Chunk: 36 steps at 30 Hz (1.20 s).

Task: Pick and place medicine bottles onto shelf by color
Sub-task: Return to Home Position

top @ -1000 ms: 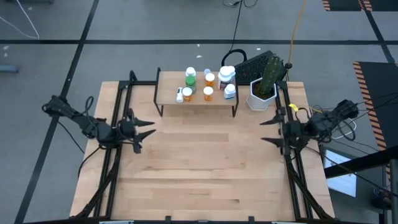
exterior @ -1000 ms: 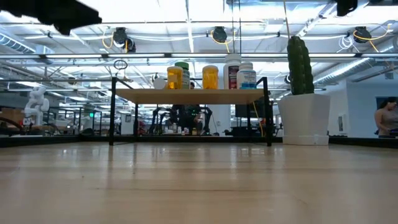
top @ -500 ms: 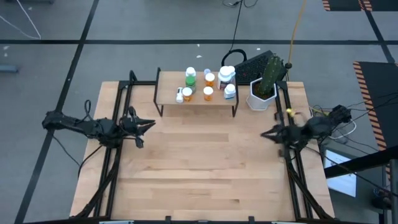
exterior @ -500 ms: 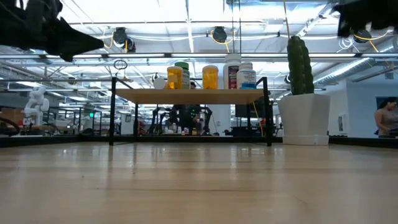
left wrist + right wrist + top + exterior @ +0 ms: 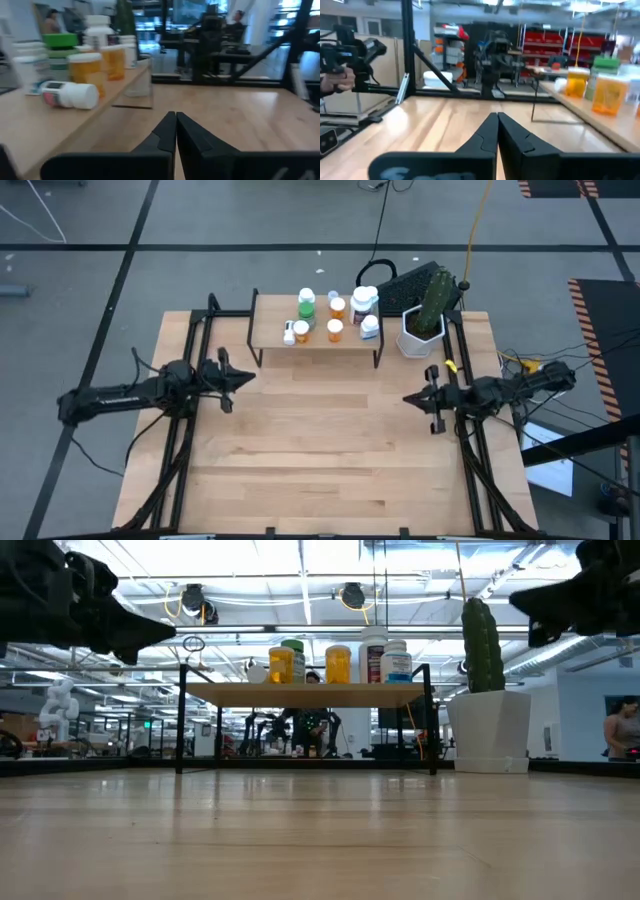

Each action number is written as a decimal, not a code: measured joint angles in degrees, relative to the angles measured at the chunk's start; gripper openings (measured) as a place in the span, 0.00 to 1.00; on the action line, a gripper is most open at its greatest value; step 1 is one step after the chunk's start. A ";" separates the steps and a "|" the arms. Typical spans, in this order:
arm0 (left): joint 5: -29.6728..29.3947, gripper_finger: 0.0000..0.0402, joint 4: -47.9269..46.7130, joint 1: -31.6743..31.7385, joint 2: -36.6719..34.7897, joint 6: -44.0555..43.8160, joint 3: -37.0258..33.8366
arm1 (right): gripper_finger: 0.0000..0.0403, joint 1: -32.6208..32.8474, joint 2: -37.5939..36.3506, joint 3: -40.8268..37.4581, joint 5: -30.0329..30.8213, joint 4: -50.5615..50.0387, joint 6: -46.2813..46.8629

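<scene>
The shelf [image 5: 316, 340] stands at the table's far middle on thin black legs. On it are several medicine bottles. A green one [image 5: 306, 304], orange ones [image 5: 338, 307] and white ones [image 5: 364, 300] stand on their bases, and a small white one [image 5: 70, 94] lies on its side. My left gripper [image 5: 245, 377] is shut and holds nothing, in front of the shelf's left end. My right gripper [image 5: 408, 398] is also shut and holds nothing, in front of the shelf's right end. Both hang above the tabletop in the low view, with the left gripper [image 5: 150, 635] and the right gripper [image 5: 520, 602] on either side of the shelf [image 5: 305, 692].
A white pot with a green cactus [image 5: 422, 328] stands right of the shelf, and a black object with a loop is behind it. Bare wooden tabletop [image 5: 320, 450] stretches between and in front of the arms. People show in the room beyond the table [image 5: 620, 730].
Both grippers have shut from open. Both have come down lower above the table. The right gripper has moved a little toward the table's left, and the left gripper a little toward the far edge. The bottles have not moved.
</scene>
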 joint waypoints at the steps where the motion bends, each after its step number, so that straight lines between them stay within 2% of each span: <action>1: 1.56 0.03 0.09 0.62 0.00 -0.45 -0.15 | 0.00 -0.44 0.10 -0.14 -0.21 -0.28 0.82; 4: 3.55 0.01 0.28 1.75 0.00 -0.92 -1.80 | 0.00 -0.91 0.14 -0.16 -1.52 -1.37 0.97; 9: 3.56 0.03 -5.01 2.09 0.46 -1.07 -1.91 | 0.00 -1.40 0.13 -0.23 2.04 -2.43 3.47; 14: 2.75 0.05 -4.29 2.09 0.54 -0.87 -1.91 | 0.00 -1.39 0.13 -0.28 1.38 -2.45 7.29; 26: 2.55 0.01 -4.45 2.09 0.55 -0.98 -1.91 | 0.00 -1.38 0.13 -0.38 1.48 -2.45 6.71; 36: 2.55 0.09 -4.49 2.09 0.55 -1.05 -1.91 | 0.00 -1.38 0.13 -0.40 1.48 -2.45 6.71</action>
